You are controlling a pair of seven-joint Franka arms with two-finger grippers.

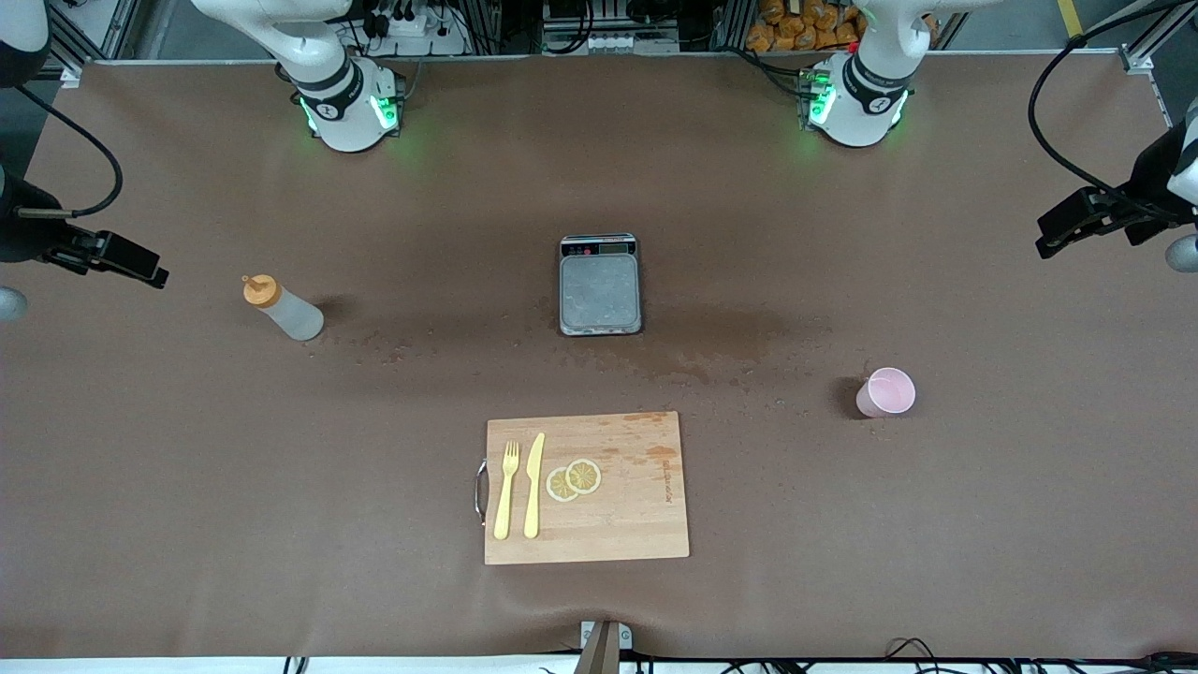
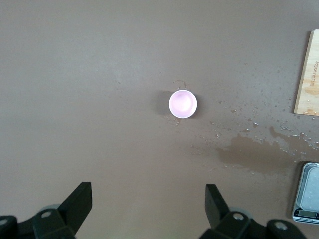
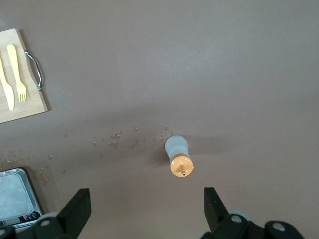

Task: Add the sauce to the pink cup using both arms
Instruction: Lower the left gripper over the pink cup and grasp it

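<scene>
The sauce bottle [image 1: 284, 308], translucent with an orange nozzle cap, stands upright toward the right arm's end of the table. It also shows in the right wrist view [image 3: 177, 154]. My right gripper [image 1: 150, 267] hangs open and empty high above that end of the table, fingers wide [image 3: 147, 201]. The pink cup [image 1: 885, 391] stands upright and empty toward the left arm's end, nearer the front camera than the scale. It also shows in the left wrist view [image 2: 183, 103]. My left gripper [image 1: 1053, 234] hangs open and empty high above that end [image 2: 148, 199].
A grey scale [image 1: 600, 295] sits mid-table with nothing on its plate. A wooden cutting board [image 1: 636, 505] lies nearer the front camera, holding a yellow fork [image 1: 506, 490], a yellow knife [image 1: 534, 484] and two lemon slices [image 1: 574, 479]. Wet stains [image 1: 721, 342] spread beside the scale.
</scene>
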